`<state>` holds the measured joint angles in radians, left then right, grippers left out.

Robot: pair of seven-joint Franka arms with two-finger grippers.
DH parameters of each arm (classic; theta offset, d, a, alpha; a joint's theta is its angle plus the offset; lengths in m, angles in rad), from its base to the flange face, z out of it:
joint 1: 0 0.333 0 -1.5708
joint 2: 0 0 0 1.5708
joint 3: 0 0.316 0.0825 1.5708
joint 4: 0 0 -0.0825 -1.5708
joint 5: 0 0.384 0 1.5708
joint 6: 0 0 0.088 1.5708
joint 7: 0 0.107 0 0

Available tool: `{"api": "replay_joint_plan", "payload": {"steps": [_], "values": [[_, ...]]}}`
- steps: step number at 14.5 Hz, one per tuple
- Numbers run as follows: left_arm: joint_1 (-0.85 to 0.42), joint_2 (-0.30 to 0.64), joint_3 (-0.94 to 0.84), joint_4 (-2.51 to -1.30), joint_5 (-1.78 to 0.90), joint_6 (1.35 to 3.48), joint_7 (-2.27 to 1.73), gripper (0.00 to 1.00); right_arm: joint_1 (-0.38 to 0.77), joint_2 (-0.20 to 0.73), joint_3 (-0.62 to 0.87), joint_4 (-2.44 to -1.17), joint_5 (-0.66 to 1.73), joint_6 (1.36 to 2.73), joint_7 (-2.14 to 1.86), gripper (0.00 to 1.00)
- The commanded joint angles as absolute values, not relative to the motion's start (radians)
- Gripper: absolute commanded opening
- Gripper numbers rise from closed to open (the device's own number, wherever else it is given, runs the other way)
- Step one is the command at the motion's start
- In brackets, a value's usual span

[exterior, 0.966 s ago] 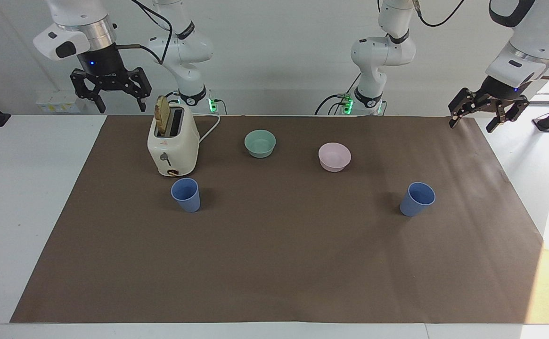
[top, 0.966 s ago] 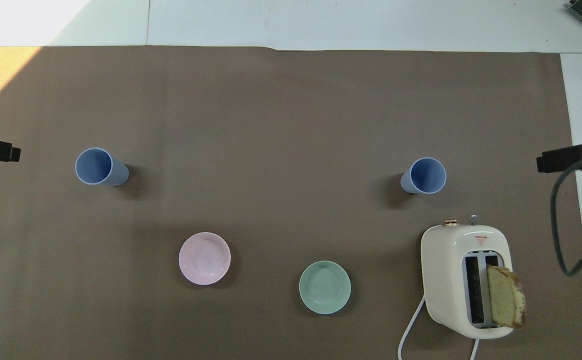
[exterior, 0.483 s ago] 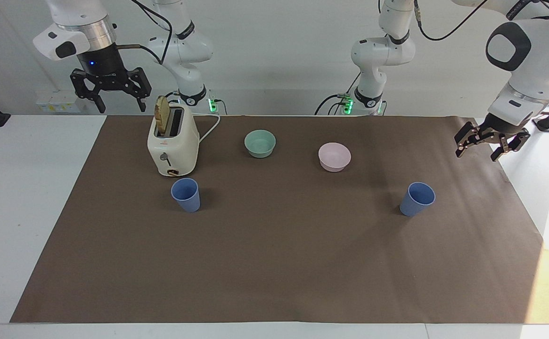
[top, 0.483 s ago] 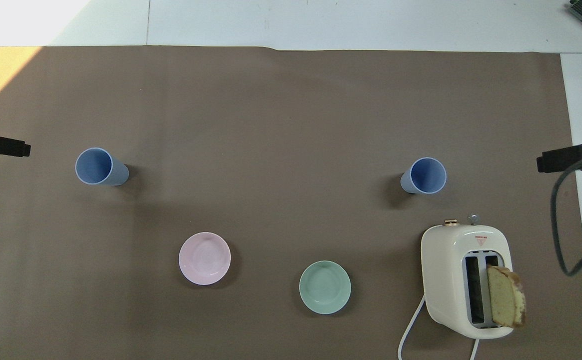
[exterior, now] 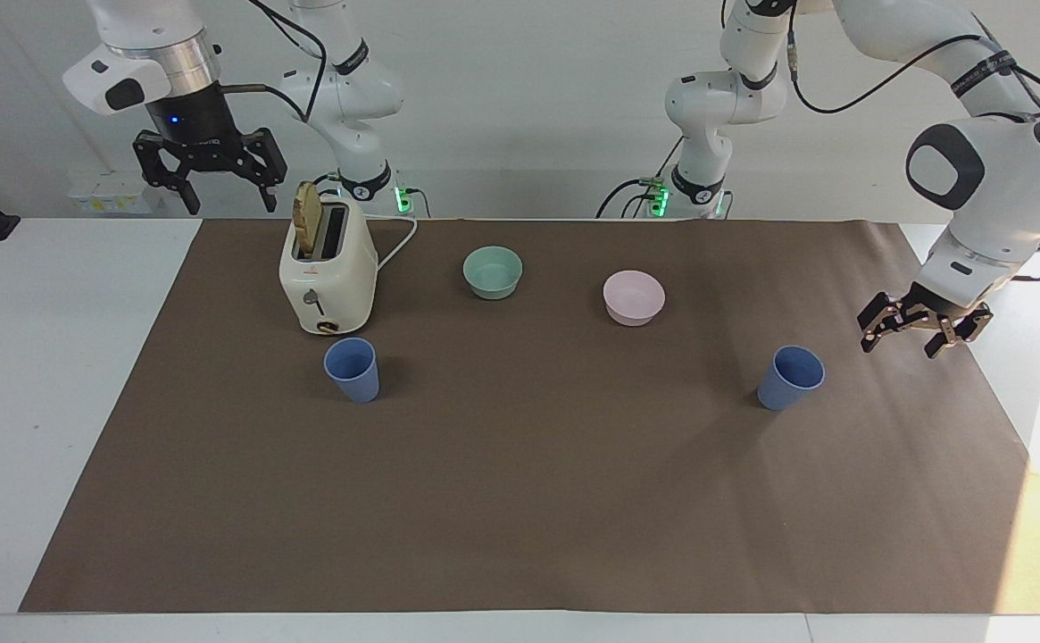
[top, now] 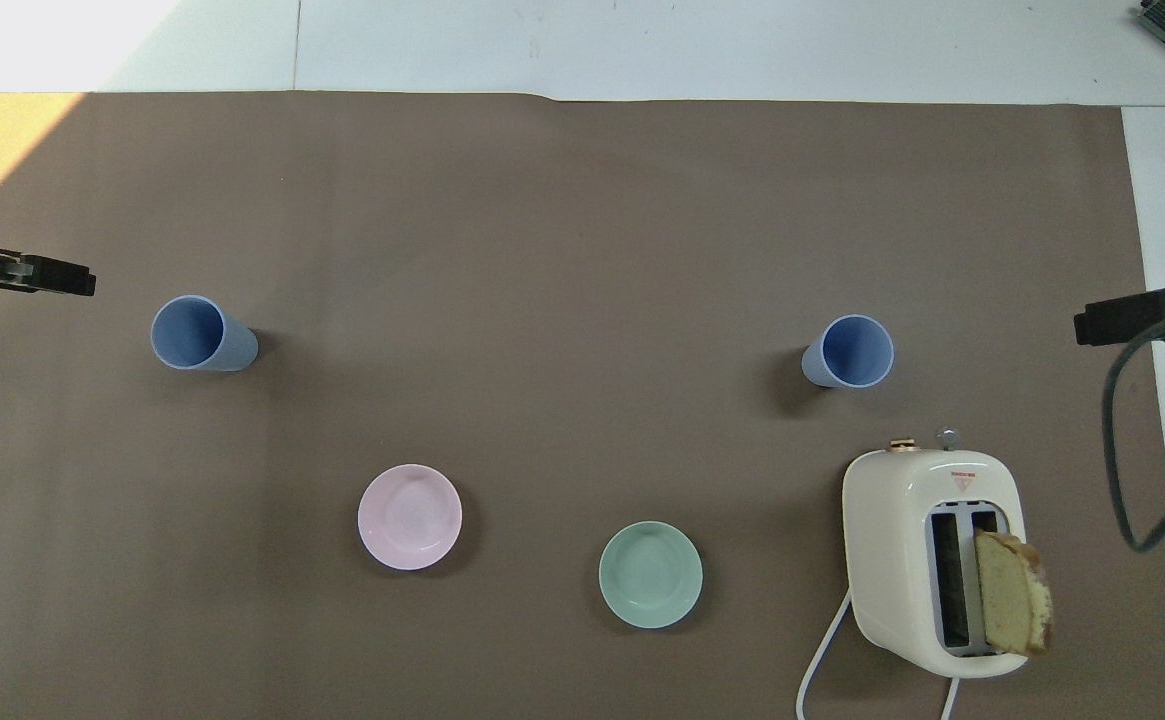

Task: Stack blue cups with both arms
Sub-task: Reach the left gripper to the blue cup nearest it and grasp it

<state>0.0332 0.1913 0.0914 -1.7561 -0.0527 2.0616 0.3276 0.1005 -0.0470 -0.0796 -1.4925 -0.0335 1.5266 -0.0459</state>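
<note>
While you are looking at the counter (exterior: 64, 375), both matte blue plastic cups are standing upright on the brown paper mat (exterior: 528, 500), well apart from each other. One blue cup (exterior: 352, 369) is sitting at the right arm's end, just beside the cream toaster (exterior: 327, 279) and farther from the robots than it. A slice of bread (exterior: 307, 218) is sticking up out of the toaster's slot. The other blue cup (exterior: 790, 378) is sitting at the left arm's end.

Between the two ends, nearer to the robots than the cups, a teal-green round bowl (exterior: 493, 271) and a pale pink round bowl (exterior: 634, 297) are resting side by side but apart.

Your left gripper (exterior: 919, 330) is hanging low over the edge of the mat, near the cup at its end but not touching it. Its jaws are standing released and are holding nothing. Your right gripper (exterior: 210, 170) is waiting high up over the edge of the counter, close to the toaster's end. Its jaws are also spread wide and are carrying nothing.
</note>
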Motion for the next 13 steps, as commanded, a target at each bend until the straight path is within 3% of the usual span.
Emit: {"api": "replay_joint_plan", "payload": {"steps": [1, 9, 13], "values": [[0.043, 0.199, 0.081, -1.819, -0.066, 2.138, 0.339, 1.0, 0.094, -0.067, -0.077, -1.513, -0.014, 1.522, -0.028, 1.0], [-0.015, 0.175, 0.075, -1.992, -0.081, 2.242, 0.288, 1.0, 0.094, -0.067, -0.078, -1.513, -0.014, 1.522, -0.028, 1.0], [-0.017, 0.156, 0.075, -2.02, -0.087, 2.246, 0.278, 0.45, 0.094, -0.067, -0.078, -1.513, -0.014, 1.522, -0.028, 1.0]]}}
